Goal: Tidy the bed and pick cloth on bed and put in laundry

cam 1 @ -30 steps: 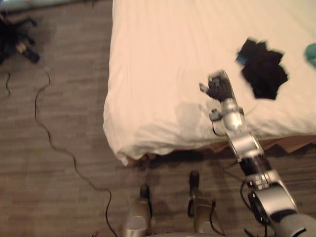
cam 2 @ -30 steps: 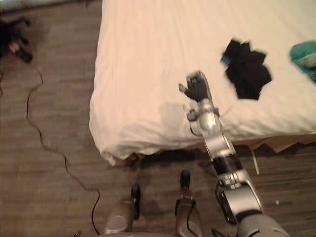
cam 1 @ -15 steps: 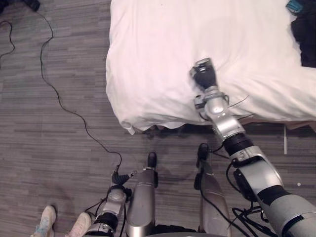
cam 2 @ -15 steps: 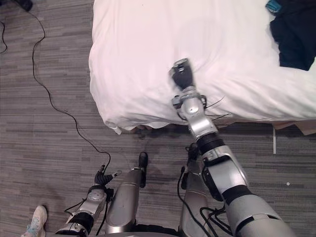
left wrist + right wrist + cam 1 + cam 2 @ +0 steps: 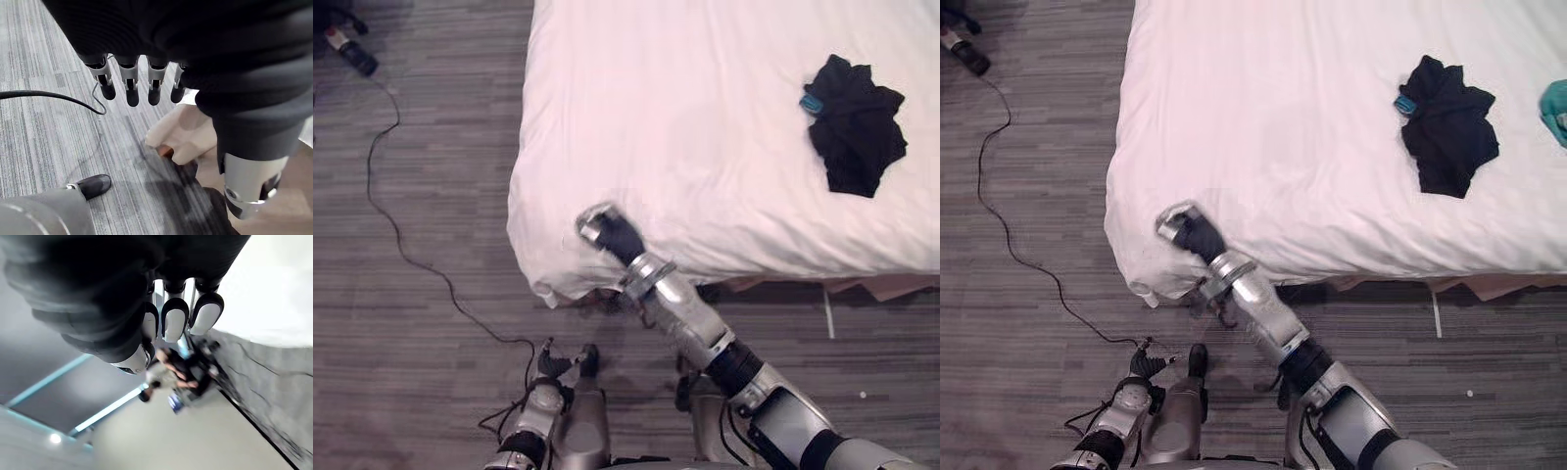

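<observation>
A crumpled black cloth (image 5: pixel 855 122) with a small blue tag lies on the white bed (image 5: pixel 685 117), far right of the sheet. Beside it, at the picture's right edge, is a teal cloth (image 5: pixel 1557 106). My right hand (image 5: pixel 609 236) reaches across to the bed's near left corner, at the sheet's edge. Its fingers (image 5: pixel 174 319) are curled with nothing seen between them. It is far from the black cloth. My left hand (image 5: pixel 1141 368) hangs low over the floor by the bed corner (image 5: pixel 182 131), fingers (image 5: pixel 132 88) straight and holding nothing.
Grey striped carpet (image 5: pixel 421 196) runs along the bed's left side and front. A dark object (image 5: pixel 347 51) lies on the floor at the far left. The right wrist view catches a blurred person (image 5: pixel 177 369) in the distance.
The whole view has shifted with the camera. My right hand has swung left along the bed's front, from the middle of the near edge to the left corner.
</observation>
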Controlling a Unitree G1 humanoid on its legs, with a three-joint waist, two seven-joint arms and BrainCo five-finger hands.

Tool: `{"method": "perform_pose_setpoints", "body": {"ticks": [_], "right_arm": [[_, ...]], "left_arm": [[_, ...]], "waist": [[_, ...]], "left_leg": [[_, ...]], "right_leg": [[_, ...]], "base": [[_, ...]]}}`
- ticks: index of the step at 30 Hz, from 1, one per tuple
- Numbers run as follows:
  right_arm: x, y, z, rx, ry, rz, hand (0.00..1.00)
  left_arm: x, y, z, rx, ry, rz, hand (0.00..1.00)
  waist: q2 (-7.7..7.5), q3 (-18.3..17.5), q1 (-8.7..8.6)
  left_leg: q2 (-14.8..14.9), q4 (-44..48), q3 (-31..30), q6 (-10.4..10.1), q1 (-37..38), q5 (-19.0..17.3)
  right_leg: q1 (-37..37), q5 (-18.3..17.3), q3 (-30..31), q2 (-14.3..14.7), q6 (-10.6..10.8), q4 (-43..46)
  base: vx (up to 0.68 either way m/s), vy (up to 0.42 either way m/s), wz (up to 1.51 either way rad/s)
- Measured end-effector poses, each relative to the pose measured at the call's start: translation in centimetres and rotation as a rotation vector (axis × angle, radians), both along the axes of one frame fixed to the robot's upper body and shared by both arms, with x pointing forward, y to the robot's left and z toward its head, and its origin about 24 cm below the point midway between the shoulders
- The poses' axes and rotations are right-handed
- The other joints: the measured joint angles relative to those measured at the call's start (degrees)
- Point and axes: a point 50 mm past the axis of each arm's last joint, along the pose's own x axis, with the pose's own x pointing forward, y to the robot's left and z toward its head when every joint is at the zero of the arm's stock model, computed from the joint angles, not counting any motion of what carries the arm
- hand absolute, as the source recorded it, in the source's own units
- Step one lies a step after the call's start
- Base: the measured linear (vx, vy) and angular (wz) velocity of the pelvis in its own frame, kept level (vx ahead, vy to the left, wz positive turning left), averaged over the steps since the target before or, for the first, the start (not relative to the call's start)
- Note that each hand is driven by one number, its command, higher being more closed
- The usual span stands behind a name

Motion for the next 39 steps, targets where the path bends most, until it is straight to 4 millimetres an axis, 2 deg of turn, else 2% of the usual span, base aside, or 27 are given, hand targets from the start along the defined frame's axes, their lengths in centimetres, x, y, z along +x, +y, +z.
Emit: {"method": "perform_pose_setpoints", "body": {"ticks": [2,3,5,6,7,8,9,10,11,13,16,19,21,22,23,24,25,26,27,29,30,31,32,35,36,38,39], "right_arm": [[1.7,-2.9,1.8,0.036,-0.034,-0.144,1.00],[2.0,-3.4,2.2,0.043,-0.040,-0.172,1.00],[3.9,-7.2,4.3,0.078,-0.072,-0.355,1.00],[4.2,-7.9,4.7,0.091,-0.076,-0.391,1.00],[4.9,-9.8,5.4,0.091,-0.084,-0.483,1.00],[5.6,-11.9,5.6,0.081,-0.076,-0.572,1.00],[5.8,-12.7,5.5,0.078,-0.063,-0.610,1.00],[6.1,-14.4,5.0,0.076,-0.029,-0.686,1.00],[6.1,-15.4,5.3,0.083,-0.050,-0.718,1.00],[5.9,-15.6,6.0,0.068,-0.091,-0.729,1.00],[5.7,-15.9,5.0,0.043,-0.074,-0.747,1.00],[4.9,-17.4,3.0,0.044,-0.032,-0.805,1.00],[3.7,-18.9,0.1,0.045,0.043,-0.870,1.00],[2.7,-20.2,-2.8,0.037,0.149,-0.925,1.00],[0.8,-22.2,-7.9,0.006,0.359,-1.010,1.00],[-0.4,-23.0,-10.2,-0.012,0.457,-1.043,1.00],[-3.4,-24.4,-14.6,-0.046,0.644,-1.108,1.00],[-7.7,-25.4,-19.3,-0.084,0.863,-1.169,0.00],[-9.4,-25.5,-21.0,-0.103,0.950,-1.183,0.00],[-16.9,-25.6,-26.3,-0.179,1.270,-1.227,0.00],[-17.9,-25.7,-26.8,-0.191,1.309,-1.231,0.00],[-22.5,-25.9,-28.5,-0.253,1.462,-1.253,0.00],[-25.0,-25.8,-29.2,-0.289,1.548,-1.253,0.00],[-28.6,-24.4,-30.3,-0.357,1.691,-1.176,0.00],[-28.8,-24.1,-30.5,-0.363,1.707,-1.159,0.00],[-28.8,-23.0,-30.8,-0.375,1.722,-1.101,0.00],[-28.3,-22.7,-30.9,-0.390,1.715,-1.078,0.00]], "left_arm": [[0.3,0.0,0.2,0.001,-0.008,-0.001,0.00],[0.3,0.0,0.2,0.001,-0.009,-0.002,0.00],[0.7,-0.5,0.3,-0.003,-0.018,-0.024,0.00],[0.9,-0.7,0.4,-0.005,-0.022,-0.029,0.00],[1.2,-0.8,0.6,-0.002,-0.030,-0.044,0.00],[1.5,-1.0,0.7,0.000,-0.034,-0.052,0.00],[1.6,-1.0,0.8,0.000,-0.037,-0.054,0.00],[1.7,-1.1,0.8,-0.002,-0.040,-0.060,0.00],[2.0,-1.2,1.0,-0.002,-0.049,-0.063,0.00],[2.2,-1.4,1.1,-0.007,-0.053,-0.064,0.00],[2.6,-2.4,1.3,-0.040,-0.075,-0.064,0.00],[3.0,-3.4,1.6,-0.066,-0.090,-0.070,0.00],[3.3,-3.8,1.9,-0.079,-0.110,-0.074,0.00],[3.4,-3.9,2.1,-0.081,-0.116,-0.075,0.00],[3.2,-3.8,2.1,-0.082,-0.126,-0.069,0.00],[3.1,-3.8,2.2,-0.084,-0.128,-0.067,0.00],[2.8,-3.7,2.0,-0.088,-0.123,-0.066,0.00],[2.2,-3.3,1.6,-0.092,-0.104,-0.057,0.00],[1.8,-2.9,1.4,-0.087,-0.091,-0.050,0.00],[0.0,-1.5,0.4,-0.066,-0.035,-0.013,0.00],[-0.2,-1.4,0.3,-0.064,-0.026,-0.012,0.00],[-0.8,-1.2,-0.3,-0.064,0.014,-0.025,0.00],[-1.1,-1.1,-0.5,-0.059,0.036,-0.029,0.00],[-1.9,-0.6,-1.1,-0.031,0.094,-0.077,0.00],[-1.9,-0.6,-1.2,-0.027,0.100,-0.089,0.00],[-2.4,-0.8,-1.6,-0.010,0.135,-0.138,0.00],[-2.9,-1.0,-1.9,-0.017,0.159,-0.152,0.00]], "waist": [[0.60,0.37,-0.70],[0.87,0.58,-1.11],[3.06,1.88,-1.39],[3.62,2.17,-1.33],[4.68,2.67,-1.38],[5.24,2.96,-1.33],[5.37,3.02,-1.24],[5.66,3.17,-1.31],[6.05,3.36,-1.30],[6.13,3.40,-1.27],[6.41,3.53,-1.05],[6.31,3.50,-0.41],[6.14,3.52,-0.42],[5.85,3.64,-0.58],[5.32,3.89,-1.21],[5.17,3.90,-1.36],[4.84,3.79,-1.54],[4.07,3.39,-2.90],[3.63,3.07,-3.36],[0.64,0.54,-5.91],[0.33,0.09,-6.29],[-0.61,-1.58,-6.81],[-1.04,-2.85,-7.15],[-1.92,-5.47,-8.47],[-1.93,-5.78,-8.99],[-1.18,-6.23,-9.22],[0.50,-6.94,-9.33]], "left_leg": [[-0.39,3.33,0.27,0.53,-3.59,-0.92],[-0.43,4.08,0.23,0.56,-4.37,-1.07],[-0.67,7.33,0.25,0.77,-8.21,-1.98],[-0.71,7.94,0.29,0.86,-9.17,-2.11],[-0.83,8.72,0.40,1.07,-11.18,-2.48],[-1.01,8.77,0.53,0.97,-12.94,-2.51],[-1.03,8.86,0.56,0.93,-13.74,-2.41],[-0.94,9.29,0.57,0.88,-15.45,-2.33],[-0.76,9.74,0.70,0.86,-16.44,-2.34],[-0.61,10.05,1.31,0.84,-16.84,-2.38],[0.59,11.61,2.32,0.62,-16.78,-3.29],[1.70,13.73,2.62,0.50,-16.27,-4.52],[2.23,14.75,2.81,0.60,-14.81,-5.51],[2.35,14.73,2.87,0.60,-13.04,-5.96],[2.37,14.28,2.93,0.74,-10.12,-6.56],[2.40,14.09,3.06,0.76,-8.99,-6.82],[2.37,13.23,3.58,0.84,-6.53,-7.08],[2.05,11.85,3.94,0.92,-3.73,-7.11],[1.94,11.17,4.21,0.94,-2.63,-7.11],[1.47,7.32,6.57,1.03,2.22,-7.08],[1.39,6.80,6.87,1.03,3.00,-7.08],[1.19,4.60,8.58,1.05,6.81,-7.07],[1.17,3.57,9.99,1.02,8.79,-7.08],[1.06,0.75,14.55,0.94,13.84,-7.07],[1.17,0.38,15.43,0.94,14.73,-7.07],[1.58,-1.05,20.89,0.91,17.98,-7.06],[2.84,-1.65,25.40,0.73,19.49,-7.17]], "right_leg": [[-2.83,0.18,0.48,-0.36,0.09,1.12],[-3.34,0.29,0.56,-0.42,0.16,1.31],[-6.20,0.78,1.24,-0.61,0.79,2.04],[-6.90,0.93,1.38,-0.64,0.93,2.04],[-8.61,0.93,1.51,-0.79,0.94,1.96],[-10.43,0.92,1.60,-0.93,0.95,1.74],[-11.23,0.95,1.65,-0.95,0.99,1.75],[-12.81,1.15,1.80,-0.92,1.27,1.85],[-13.93,1.36,2.17,-0.90,1.48,2.13],[-15.17,1.67,3.13,-0.67,1.10,3.20],[-15.76,1.30,3.51,0.11,0.36,5.19],[-15.62,-0.20,3.52,0.93,0.09,7.56],[-14.44,-1.43,3.47,1.20,0.30,9.22],[-12.91,-2.08,3.40,1.29,0.15,9.57],[-10.35,-3.13,3.30,1.28,0.33,9.97],[-9.32,-3.39,3.29,1.30,0.32,9.96],[-7.41,-3.94,3.49,1.30,0.53,9.79],[-5.12,-4.54,3.50,1.00,1.11,9.46],[-4.22,-4.60,3.59,0.94,1.20,9.10],[-1.12,-4.53,5.22,1.10,1.41,7.11],[-0.54,-4.44,5.48,1.12,1.55,6.78],[1.83,-4.25,6.84,1.38,1.89,5.61],[2.90,-4.22,7.76,1.63,1.99,5.13],[4.42,-4.21,10.67,2.65,2.06,4.67],[4.41,-4.43,10.66,2.87,1.86,4.63],[3.89,-6.16,2.98,1.05,-0.62,5.27],[2.81,-9.22,-7.18,-1.02,-4.53,7.57]], "base": [[-0.09,0.036,-0.12],[-0.11,0.021,-0.02],[-0.14,0.014,-0.07],[-0.19,0.009,-0.08],[-0.15,0.001,-0.05],[-0.15,-0.004,-0.05],[-0.09,-0.032,-0.05],[-0.07,-0.034,-0.07],[-0.07,-0.037,-0.09],[-0.02,-0.026,-0.15],[0.00,-0.042,-0.14],[0.02,-0.029,-0.12],[0.04,-0.004,-0.08],[0.06,0.018,-0.07],[0.06,0.029,-0.06],[0.07,0.043,-0.10],[0.12,0.068,-0.10],[0.10,0.060,-0.10],[0.12,0.067,-0.19],[0.10,0.059,-0.38],[0.15,0.082,-0.51],[0.16,0.085,-0.47],[0.16,0.089,-0.53],[0.11,0.065,-0.61],[0.09,0.026,-0.85],[0.08,0.031,-1.25],[0.08,0.059,-1.45]]}}
